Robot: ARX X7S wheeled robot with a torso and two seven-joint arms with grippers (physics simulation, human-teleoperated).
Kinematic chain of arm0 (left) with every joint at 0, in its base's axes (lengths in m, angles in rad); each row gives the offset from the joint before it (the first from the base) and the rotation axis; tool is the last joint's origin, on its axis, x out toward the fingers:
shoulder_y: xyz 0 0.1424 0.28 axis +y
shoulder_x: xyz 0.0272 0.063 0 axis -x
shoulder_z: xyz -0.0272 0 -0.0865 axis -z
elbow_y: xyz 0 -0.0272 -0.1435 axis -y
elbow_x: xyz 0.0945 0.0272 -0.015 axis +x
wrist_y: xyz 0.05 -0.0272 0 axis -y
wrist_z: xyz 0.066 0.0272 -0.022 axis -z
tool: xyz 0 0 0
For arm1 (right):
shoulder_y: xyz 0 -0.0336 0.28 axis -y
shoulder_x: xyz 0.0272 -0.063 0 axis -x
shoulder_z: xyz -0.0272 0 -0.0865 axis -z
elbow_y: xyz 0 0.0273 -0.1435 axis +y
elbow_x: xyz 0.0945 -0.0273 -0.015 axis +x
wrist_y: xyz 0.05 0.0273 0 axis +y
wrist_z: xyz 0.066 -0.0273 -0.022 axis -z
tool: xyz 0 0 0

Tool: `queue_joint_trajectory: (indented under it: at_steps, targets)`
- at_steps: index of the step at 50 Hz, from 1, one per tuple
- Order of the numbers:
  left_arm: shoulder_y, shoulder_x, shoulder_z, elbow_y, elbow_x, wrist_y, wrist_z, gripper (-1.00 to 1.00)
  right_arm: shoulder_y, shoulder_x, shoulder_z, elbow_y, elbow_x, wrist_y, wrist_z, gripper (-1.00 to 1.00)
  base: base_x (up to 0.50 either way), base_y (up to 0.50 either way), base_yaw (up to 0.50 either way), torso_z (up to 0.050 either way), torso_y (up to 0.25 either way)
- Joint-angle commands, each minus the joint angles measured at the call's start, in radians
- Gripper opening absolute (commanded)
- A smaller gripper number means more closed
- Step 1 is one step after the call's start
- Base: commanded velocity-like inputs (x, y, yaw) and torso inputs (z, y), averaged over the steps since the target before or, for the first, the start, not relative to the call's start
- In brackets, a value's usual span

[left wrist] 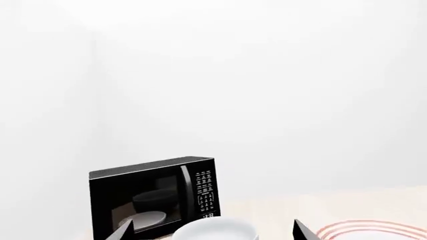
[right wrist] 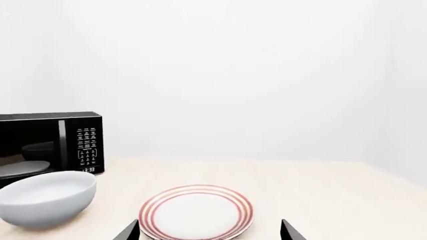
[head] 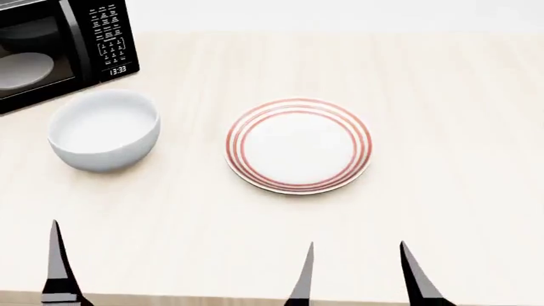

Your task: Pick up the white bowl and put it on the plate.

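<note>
White bowl (head: 104, 129) is sitting on the pale wood table (head: 442, 95) just in front of the black microwave (head: 60, 44), apart from the plate (head: 299, 145). Right gripper (head: 358, 274) is hanging wide open at the near edge; left gripper (left wrist: 210, 231) is looking spread wide too.

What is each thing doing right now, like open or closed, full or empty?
White bowl: upright on the table, empty, nothing touching it.
Plate: flat on the table, empty, apart from the bowl.
Microwave: door shut, a pale dish inside, clock lit.
Left gripper: jaws open, holding nothing, short of the bowl.
Right gripper: jaws open, holding nothing, short of the plate.
</note>
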Motion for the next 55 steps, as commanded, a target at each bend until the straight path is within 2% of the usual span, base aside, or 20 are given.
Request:
queue_joint_trajectory:
  at_steps: [1, 39, 42, 51, 55]
  targets:
    - [0.008, 0.008, -0.030, 0.095, -0.010, -0.046, 0.009, 1.00, -0.017, 0.002, 0.004, -0.088, -0.022, 0.007, -0.007, 1.00, 0.50, 0.00, 0.00, 0.000, 0.000]
    - [0.020, -0.030, -0.007, 0.059, 0.016, 0.001, -0.045, 1.00, -0.014, 0.032, -0.020, -0.066, 0.006, -0.019, 0.032, 1.00, 0.50, 0.00, 0.00, 0.000, 0.000]
    - [0.020, -0.033, -0.005, 0.063, 0.018, -0.006, -0.048, 1.00, -0.012, 0.035, -0.030, -0.062, -0.011, -0.029, 0.039, 1.00, 0.00, 0.00, 0.00, 0.000, 0.005]
    - [0.021, -0.043, -0.028, 0.173, 0.028, -0.127, -0.060, 1.00, -0.012, 0.043, -0.040, -0.053, -0.017, -0.040, 0.047, 1.00, 0.00, 0.00, 0.00, 0.000, 0.000]
    - [0.013, -0.055, -0.052, 0.285, 0.041, -0.262, -0.057, 1.00, -0.012, 0.046, -0.043, -0.045, -0.016, -0.044, 0.051, 1.00, 0.00, 0.00, 0.00, 0.000, 0.000]
